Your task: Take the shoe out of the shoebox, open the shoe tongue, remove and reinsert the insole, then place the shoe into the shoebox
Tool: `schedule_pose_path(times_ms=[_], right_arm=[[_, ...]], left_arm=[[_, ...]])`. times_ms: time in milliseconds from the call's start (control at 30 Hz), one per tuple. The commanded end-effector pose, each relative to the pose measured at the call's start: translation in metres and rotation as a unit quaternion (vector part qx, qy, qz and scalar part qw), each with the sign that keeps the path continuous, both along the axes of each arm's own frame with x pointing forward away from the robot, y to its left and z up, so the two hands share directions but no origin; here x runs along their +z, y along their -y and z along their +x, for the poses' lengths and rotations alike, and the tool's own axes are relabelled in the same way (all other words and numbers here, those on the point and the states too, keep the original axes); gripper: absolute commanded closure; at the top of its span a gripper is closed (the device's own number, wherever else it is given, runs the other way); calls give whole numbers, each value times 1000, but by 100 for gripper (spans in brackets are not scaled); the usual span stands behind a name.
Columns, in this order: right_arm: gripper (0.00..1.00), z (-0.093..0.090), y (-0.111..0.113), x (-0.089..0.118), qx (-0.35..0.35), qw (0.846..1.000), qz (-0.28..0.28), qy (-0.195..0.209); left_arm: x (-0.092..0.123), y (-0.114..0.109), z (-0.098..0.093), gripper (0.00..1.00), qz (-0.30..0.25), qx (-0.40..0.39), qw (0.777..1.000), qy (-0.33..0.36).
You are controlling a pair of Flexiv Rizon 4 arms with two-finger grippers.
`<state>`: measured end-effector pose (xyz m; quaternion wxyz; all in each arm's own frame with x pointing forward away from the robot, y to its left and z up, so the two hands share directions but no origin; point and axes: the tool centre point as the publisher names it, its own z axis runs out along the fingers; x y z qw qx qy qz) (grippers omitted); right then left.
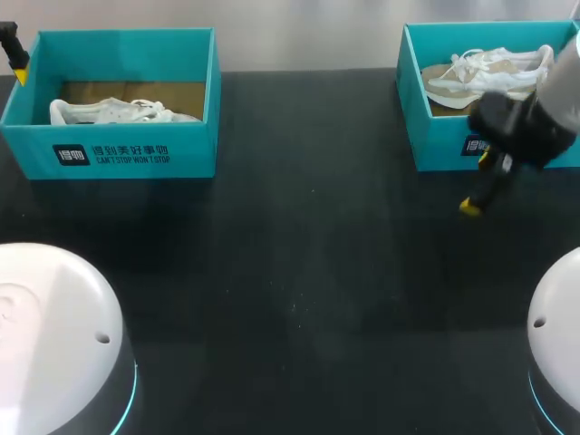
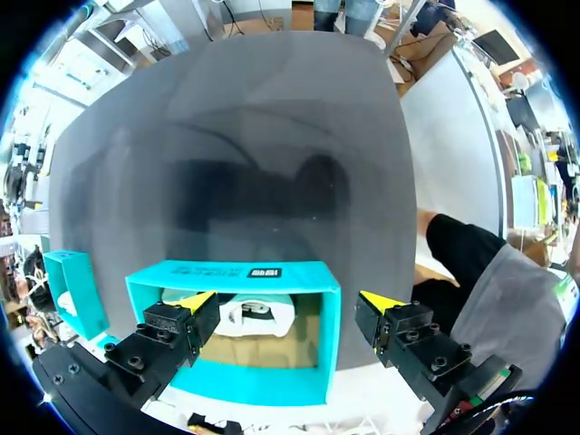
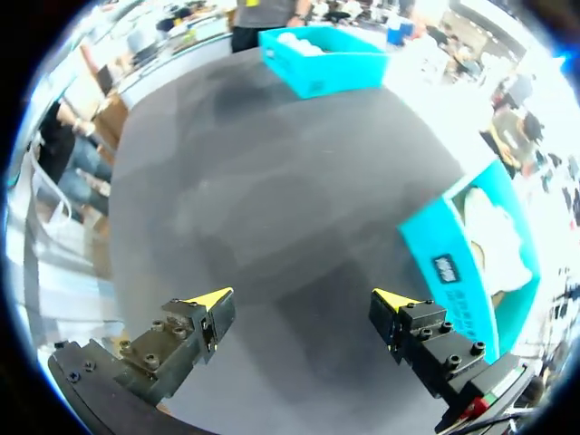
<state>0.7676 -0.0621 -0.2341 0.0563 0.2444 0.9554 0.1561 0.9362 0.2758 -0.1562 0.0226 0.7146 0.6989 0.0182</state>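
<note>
From above, found the right shoe [image 1: 489, 72] lying crosswise in its shoebox [image 1: 435, 145] just beyond the right gripper [image 1: 478, 186]; from the left wrist, left gripper [image 2: 290, 304] spread wide, left shoe [image 2: 256, 317] boxed dead ahead; from the right wrist, fingers [image 3: 213, 301] apart, shoebox alongside.

Flat matt black worktop [image 1: 299, 299] fills most of the head view, w/ faint pale specks near the middle and a soft, uneven sheen. In the left wrist view the worktop [image 2: 272, 109] reads dark grey, w/ a blurred darker shadow patch mid-surface. In the right wrist view the worktop [image 3: 272, 181] is grey w/ broad soft shadows.
</note>
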Motion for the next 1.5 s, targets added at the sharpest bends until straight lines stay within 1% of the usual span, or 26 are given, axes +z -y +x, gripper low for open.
schedule_pose_path(times_ms=[33, 100, 133, 767, 833, 900, 1000, 1067, 1100, 1167, 1200, 1233, 1333, 1400, 1500], right_arm=[[0, 53, 18, 11, -22, 995, -76, -62], [0, 74, 30, 19, -36, 994, -77, -75], [0, 84, 35, 25, -44, 993, -80, -72], [0, 84, 35, 25, -44, 993, -80, -72], [0, 109, 39, 33, -82, 992, -79, -57], [0, 131, 47, 39, -123, 986, -94, -55], [0, 155, 61, 49, -179, 977, -104, -55], [0, 168, 67, 56, -210, 969, -119, -58], [0, 177, 72, 59, -228, 963, -131, -57], [0, 188, 77, 62, -250, 956, -137, -62], [0, 194, 81, 63, -268, 951, -143, -65], [0, 201, 84, 64, -278, 948, -138, -67], [0, 224, 94, 66, -305, 939, -143, -72], [0, 239, 106, 68, -341, 927, -137, -81], [0, 239, 106, 68, -341, 927, -137, -81]], left_arm=[[1, 0, -2, 0, 1, 0, 1000, 1], [1, 0, -2, 0, 1, 0, 1000, 1], [1, 0, -2, 0, 1, 0, 1000, 1], [1, 0, -2, 0, 1, 0, 1000, 1], [1, 0, -2, 0, 1, 0, 1000, 1], [1, 0, -2, 0, 1, 0, 1000, 1], [1, 0, -2, 0, 1, 0, 1000, 1], [1, 0, -2, 0, 1, 0, 1000, 1], [1, 0, -2, 0, 1, 0, 1000, 1], [1, 0, -2, 0, 1, 0, 1000, 1], [1, 0, -2, 0, 1, 0, 1000, 1], [1, 0, -2, 0, 1, 0, 1000, 1], [1, 0, -2, 0, 1, 0, 1000, 1], [1, 0, -2, 0, 1, 0, 1000, 1], [1, 0, -2, 0, 1, 0, 1000, 1]])
